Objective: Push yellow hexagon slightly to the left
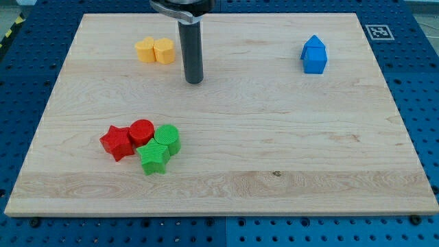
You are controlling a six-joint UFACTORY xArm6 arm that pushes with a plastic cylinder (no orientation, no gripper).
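My tip (195, 80) rests on the pale wooden board (274, 137) near the view's top, a short way to the view's right of and slightly below a pair of small yellow blocks that sit touching each other. The right-hand one of the pair reads as the yellow hexagon (164, 51); its neighbour on the view's left is a yellow block (145, 50) whose shape I cannot make out for certain. There are no fingers on this rig to be clenched or released, only the straight dark rod, and it touches no block at this moment. To do the step well, I judge that the tip should first rise toward the view's top until it is level with the hexagon's middle, then travel toward the view's left and meet the hexagon's right face squarely, so the block slides rather than spins. Because the other yellow block is pressed against the hexagon's left side, it will likely be carried along, so the push should be short and slow. Well apart, the blue triangle and blue cube at the view's upper right and the cluster of red star (116, 142), red cylinder (142, 130), green cylinder (167, 138) and green star (153, 157) at the lower left need no attention.
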